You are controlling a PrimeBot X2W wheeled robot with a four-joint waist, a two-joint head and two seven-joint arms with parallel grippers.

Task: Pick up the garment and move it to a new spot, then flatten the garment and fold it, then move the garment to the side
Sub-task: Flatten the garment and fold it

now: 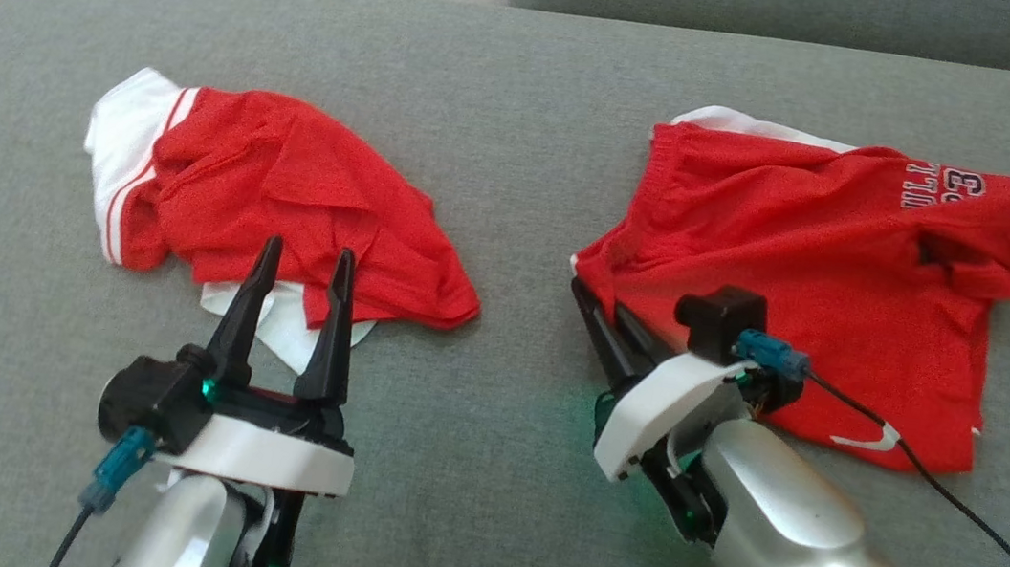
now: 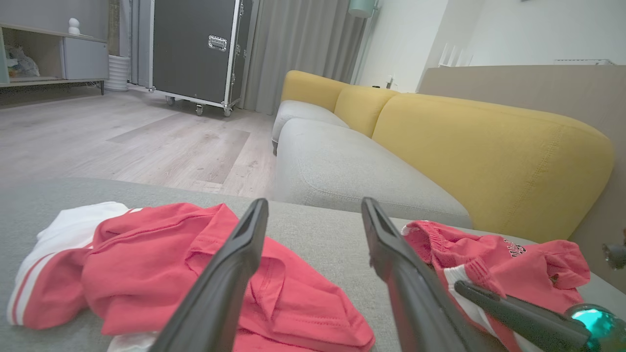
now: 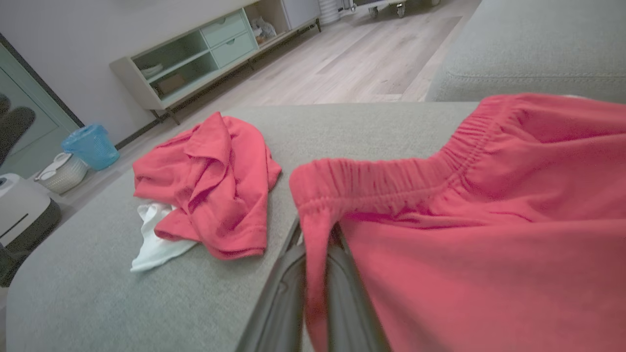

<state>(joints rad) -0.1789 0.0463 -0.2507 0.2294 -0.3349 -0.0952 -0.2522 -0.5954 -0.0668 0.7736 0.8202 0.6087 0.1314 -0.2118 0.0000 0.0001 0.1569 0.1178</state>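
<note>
red shorts (image 1: 816, 264) are pinched at the waistband corner by the right gripper (image 1: 594, 306), its jaws clamped together on the fabric. the shorts lie spread over the right part of the grey cushion (image 1: 531, 75). the left gripper (image 1: 305, 264), jaws wide apart, points at the near edge of a crumpled red-and-white shirt (image 1: 285, 189) on the cushion's left part. beyond the cushion stands a yellow sofa (image 2: 489, 146).

The red shorts (image 1: 816, 264) carry white-outlined lettering (image 1: 945, 188), sideways in the head view. It ends in "LL" beside what looks like "23", and creases hide the rest. A white swoosh mark (image 1: 862, 438) sits by the near edge.
</note>
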